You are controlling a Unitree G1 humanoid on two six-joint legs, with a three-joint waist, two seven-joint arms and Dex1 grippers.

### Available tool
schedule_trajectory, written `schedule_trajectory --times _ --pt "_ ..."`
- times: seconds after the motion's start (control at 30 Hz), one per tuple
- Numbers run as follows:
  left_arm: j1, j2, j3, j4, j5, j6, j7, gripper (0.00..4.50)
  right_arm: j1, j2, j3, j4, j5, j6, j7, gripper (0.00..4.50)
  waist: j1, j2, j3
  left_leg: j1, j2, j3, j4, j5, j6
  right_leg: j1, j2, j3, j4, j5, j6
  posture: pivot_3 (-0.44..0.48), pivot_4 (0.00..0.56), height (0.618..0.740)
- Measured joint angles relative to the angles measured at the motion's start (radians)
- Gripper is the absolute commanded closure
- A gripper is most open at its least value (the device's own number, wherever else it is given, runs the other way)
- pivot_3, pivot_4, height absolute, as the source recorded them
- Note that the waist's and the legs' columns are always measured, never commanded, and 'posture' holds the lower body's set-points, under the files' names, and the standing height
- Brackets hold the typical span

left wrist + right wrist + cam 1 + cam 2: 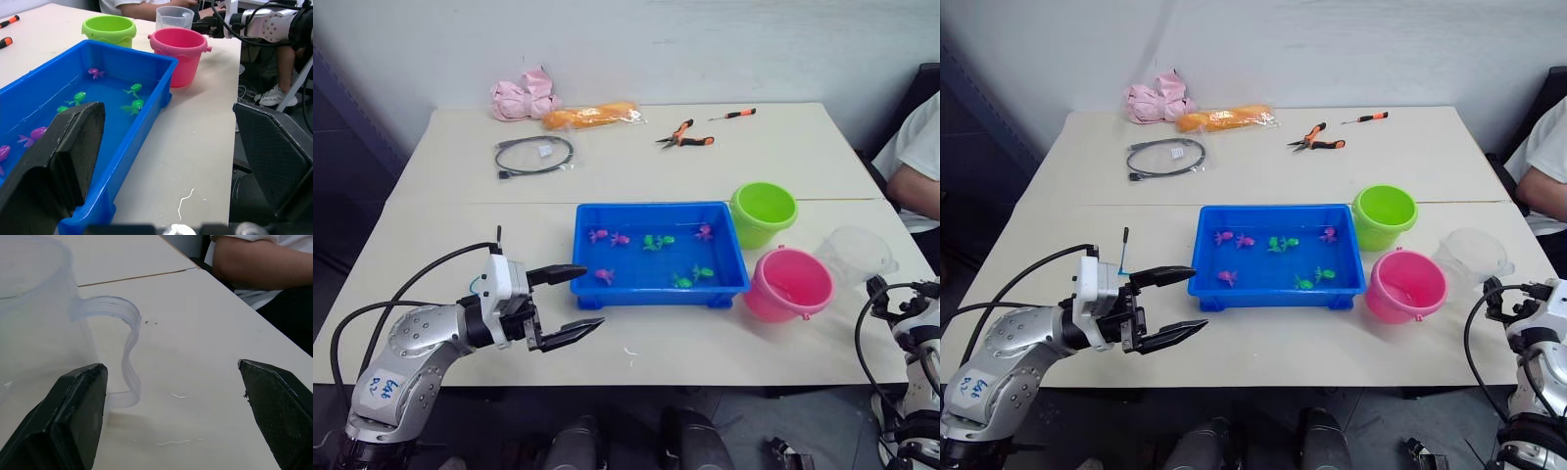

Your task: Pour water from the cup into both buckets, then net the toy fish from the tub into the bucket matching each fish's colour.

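The tub point(658, 257) lies just ahead of the left gripper point(570, 303), likely so netting needs little reach; its toy fish point(135, 105) float inside. Beyond it stand the pink bucket point(789, 284) and green bucket point(763, 212). The cup point(54, 323) sits just ahead of the right gripper point(173, 421), handle toward it. Both jaws gape wide, holding nothing.
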Motion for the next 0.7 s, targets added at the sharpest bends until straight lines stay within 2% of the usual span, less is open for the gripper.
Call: schedule_trajectory --times 0.33,0.37,0.4,0.5,0.53,0.57,0.63,0.7 --pt "-0.023 0.029 0.002 0.0 0.0 0.006 -0.002 0.03 -0.134 -0.056 0.028 0.219 -0.008 -0.094 0.029 0.0 -0.004 0.0 0.0 0.0 0.0 0.0 0.0 0.001 0.0 0.0 0.0 0.0 0.0 0.0 0.0 0.0 0.15 0.74" --pt "-0.023 0.032 0.002 0.0 -0.001 0.009 -0.002 0.0 -0.146 -0.057 0.028 0.239 -0.008 -0.1 0.037 0.55 -0.006 0.0 0.0 0.0 0.0 0.0 0.0 0.001 0.0 0.0 0.0 0.0 0.0 0.0 0.0 0.0 0.15 0.74" --pt "-0.023 0.035 0.003 -0.001 -0.002 0.013 -0.002 0.0 -0.156 -0.057 0.029 0.259 -0.008 -0.113 0.053 0.82 -0.008 0.0 0.0 0.0 0.0 0.0 0.0 0.001 -0.001 0.0 0.0 0.0 0.0 0.0 0.0 0.0 0.15 0.74" --pt "-0.023 0.038 0.005 -0.002 -0.004 0.015 -0.002 0.0 -0.165 -0.057 0.03 0.279 -0.007 -0.121 0.075 2.23 -0.008 0.0 0.0 0.0 0.0 0.0 0.0 0.001 -0.001 0.0 0.0 0.0 0.0 0.0 0.0 0.0 0.15 0.74" --pt "-0.023 0.039 0.006 -0.002 -0.005 0.017 -0.003 0.0 -0.172 -0.057 0.03 0.293 -0.006 -0.133 0.081 2.93 -0.008 0.0 0.0 0.0 0.0 0.0 0.0 0.001 -0.001 0.0 0.0 0.0 0.0 0.0 0.0 0.0 0.15 0.74" --pt "-0.024 0.04 0.007 -0.002 -0.005 0.018 -0.004 0.0 -0.175 -0.057 0.03 0.297 -0.006 -0.135 0.085 3.22 -0.008 0.0 0.0 0.0 0.0 0.0 0.0 0.001 -0.001 0.0 0.0 0.0 0.0 0.0 0.0 0.0 0.15 0.74" --pt "-0.026 0.041 0.007 -0.002 -0.008 0.025 -0.007 0.0 -0.183 -0.057 0.03 0.303 0.003 -0.14 0.099 4.31 -0.008 0.0 0.0 0.0 0.0 0.0 0.0 0.001 -0.001 0.0 0.0 0.0 0.0 0.0 0.0 0.0 0.15 0.74" --pt "-0.034 0.04 0.007 -0.002 -0.016 0.035 -0.006 0.0 -0.185 -0.056 0.027 0.299 0.013 -0.156 0.113 4.42 -0.008 0.0 0.0 0.0 0.0 0.0 0.0 0.001 -0.001 0.0 0.0 0.0 0.0 0.0 0.0 0.0 0.15 0.74"
